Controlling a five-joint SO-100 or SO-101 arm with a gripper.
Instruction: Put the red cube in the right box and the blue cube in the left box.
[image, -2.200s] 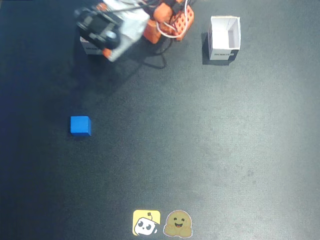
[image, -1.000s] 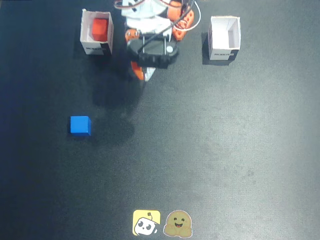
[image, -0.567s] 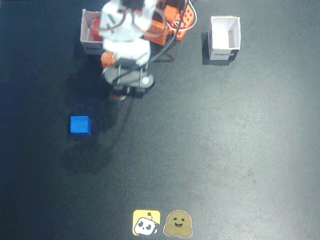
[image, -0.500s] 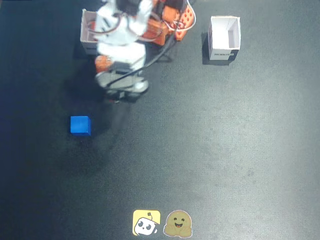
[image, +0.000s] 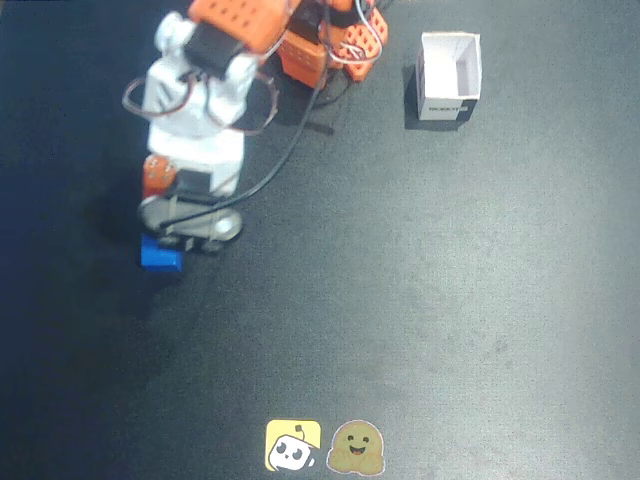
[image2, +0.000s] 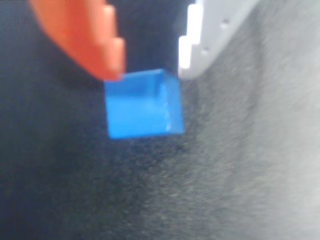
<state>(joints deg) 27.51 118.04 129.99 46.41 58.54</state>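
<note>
One blue cube (image2: 144, 104) sits on the dark table (image: 420, 300), between the spread tips of the pincer (image2: 150, 70), not yet squeezed. It looks light, rigid and smooth-faced; pinching two opposite flat sides should hold best.

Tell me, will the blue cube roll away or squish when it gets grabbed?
Probably not. The blue cube has flat faces and sharp edges, so it should sit still or slide rather than roll. It looks solid, so likely stiff. Its smooth sides might slip a little between the end effector fingers.
</note>
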